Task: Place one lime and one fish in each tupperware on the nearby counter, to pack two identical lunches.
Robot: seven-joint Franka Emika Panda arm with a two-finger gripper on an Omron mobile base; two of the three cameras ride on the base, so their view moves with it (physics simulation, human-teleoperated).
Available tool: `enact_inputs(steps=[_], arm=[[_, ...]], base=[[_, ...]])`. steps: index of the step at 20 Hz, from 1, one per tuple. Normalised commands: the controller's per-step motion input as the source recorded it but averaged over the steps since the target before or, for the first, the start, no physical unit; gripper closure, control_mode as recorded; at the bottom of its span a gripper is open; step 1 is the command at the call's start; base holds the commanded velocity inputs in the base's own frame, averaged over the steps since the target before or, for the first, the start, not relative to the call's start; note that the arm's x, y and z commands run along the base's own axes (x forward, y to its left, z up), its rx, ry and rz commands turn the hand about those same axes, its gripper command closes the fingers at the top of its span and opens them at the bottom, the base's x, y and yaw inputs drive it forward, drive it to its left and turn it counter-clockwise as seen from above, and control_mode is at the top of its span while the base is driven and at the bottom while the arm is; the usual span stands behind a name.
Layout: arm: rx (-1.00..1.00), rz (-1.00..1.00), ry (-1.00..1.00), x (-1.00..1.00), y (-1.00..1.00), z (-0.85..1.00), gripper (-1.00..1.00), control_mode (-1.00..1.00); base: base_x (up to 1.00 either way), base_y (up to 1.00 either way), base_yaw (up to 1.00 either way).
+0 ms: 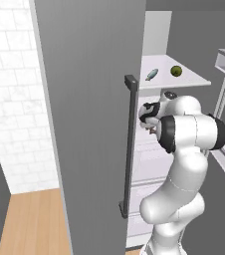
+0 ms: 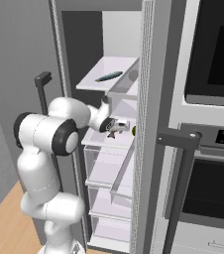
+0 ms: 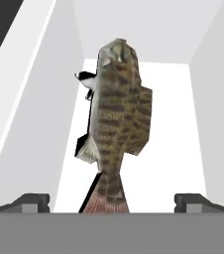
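Two fish and two limes are what I can spot so far, all inside the open fridge (image 1: 157, 149). The arm is bent like an elbow: it rises from the base, folds at a big dark-ringed joint about mid-height, then the forearm reaches forward and level into the fridge, under the top shelf (image 1: 186, 77). The gripper (image 2: 118, 127) sits right at the front of the middle shelf (image 2: 101, 141), pointed inward. In the hand view the brown fish (image 3: 118, 124) lies lengthwise on that white shelf, tail toward the camera and head pointing to the back wall, mottled olive-brown with dark bands. The two fingertips (image 3: 32, 202) are spread wide, one on either side of the tail, and nothing's pinched between them; the tail sits roughly in the middle of the gap, apart from both tips. Up on the top shelf there's the grey fish (image 1: 151, 74), slim and pale, lying at a slant, with a lime (image 1: 176, 71) near it to the right, both well apart from the gripper. From the right base view the fridge door (image 2: 151, 124) stands open edge-on next to the wall oven (image 2: 213, 149), and the long dark handle (image 1: 130, 144) of the other door runs down in front of the arm in the left base view.
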Motion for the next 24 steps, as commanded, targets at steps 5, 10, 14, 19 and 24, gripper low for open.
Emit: enact_inputs(steps=[5, 10, 14, 19, 24], arm=[[0.0, 0.0, 0.0, 0.16, 0.11, -0.27, -1.0, -1.0], [0.0, 0.0, 0.05, 0.35, 0.02, -0.01, -1.0, -1.0], [0.0, 0.0, 0.04, 0.31, 0.0, -0.04, -1.0, -1.0], [0.0, 0.0, 0.0, 0.03, 0.0, -0.33, -1.0, -1.0], [0.0, 0.0, 0.0, 0.0, 0.0, -0.46, -1.0, -1.0]], base=[[0.0, 0.0, 0.0], [0.0, 0.0, 0.0], [0.0, 0.0, 0.0], [0.0, 0.0, 0.0], [0.0, 0.0, 0.0]])
